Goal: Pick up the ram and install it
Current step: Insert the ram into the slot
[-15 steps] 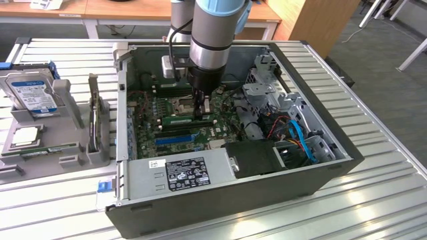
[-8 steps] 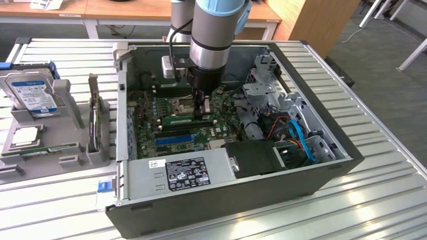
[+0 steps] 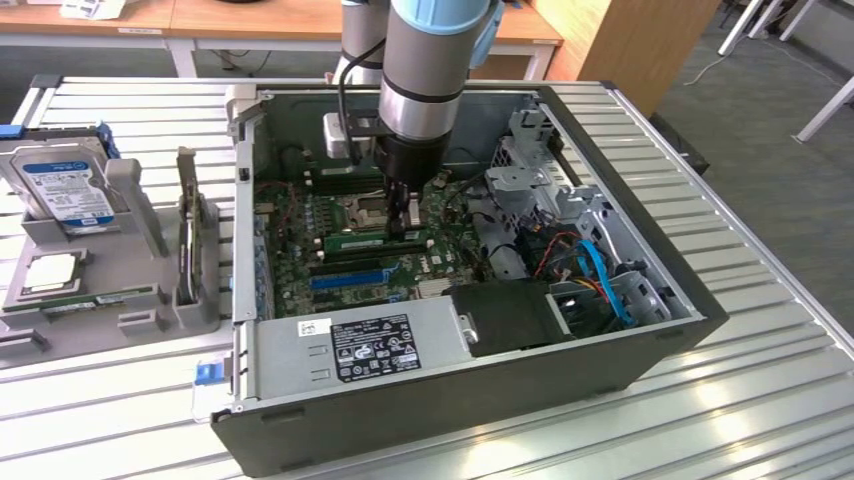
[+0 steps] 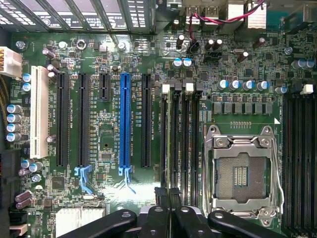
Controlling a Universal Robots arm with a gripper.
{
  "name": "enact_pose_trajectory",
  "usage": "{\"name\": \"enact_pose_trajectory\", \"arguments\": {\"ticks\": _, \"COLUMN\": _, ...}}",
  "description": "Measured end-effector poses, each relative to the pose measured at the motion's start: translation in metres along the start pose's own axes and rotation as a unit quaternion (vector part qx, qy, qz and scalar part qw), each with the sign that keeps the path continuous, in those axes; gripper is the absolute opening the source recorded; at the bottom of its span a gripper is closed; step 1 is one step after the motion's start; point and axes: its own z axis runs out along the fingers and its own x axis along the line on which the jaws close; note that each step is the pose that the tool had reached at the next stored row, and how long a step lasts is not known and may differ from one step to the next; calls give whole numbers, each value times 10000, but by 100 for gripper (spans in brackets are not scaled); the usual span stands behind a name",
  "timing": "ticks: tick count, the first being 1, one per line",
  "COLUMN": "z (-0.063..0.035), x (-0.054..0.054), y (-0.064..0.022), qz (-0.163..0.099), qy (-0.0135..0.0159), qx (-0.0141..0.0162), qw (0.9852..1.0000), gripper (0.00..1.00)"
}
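The ram (image 3: 358,242), a long thin green stick, stands on edge in a memory slot on the motherboard inside the open computer case (image 3: 641,340). My gripper (image 3: 400,226) reaches straight down into the case, and its tips are right at the stick's top edge. I cannot tell whether they touch it. In the wrist view the black fingers (image 4: 159,198) are nearly shut over the row of black memory slots (image 4: 181,139), with the stick's thin green edge visible between them. An empty processor socket (image 4: 241,173) lies beside the slots.
A grey holder (image 3: 134,320) at the exterior view's left carries a blue-labelled hard drive (image 3: 64,185) and a square silver chip (image 3: 51,272). The power supply (image 3: 374,345), a drive cage (image 3: 534,190) and blue cables (image 3: 601,275) crowd the case's near and right parts.
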Motion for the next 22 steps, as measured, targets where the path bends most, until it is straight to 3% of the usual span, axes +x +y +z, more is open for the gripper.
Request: {"name": "enact_pose_trajectory", "arguments": {"ticks": 22, "z": 28, "x": 7, "y": -1, "qz": 0, "qy": 0, "qx": 0, "qw": 10000, "gripper": 12}}
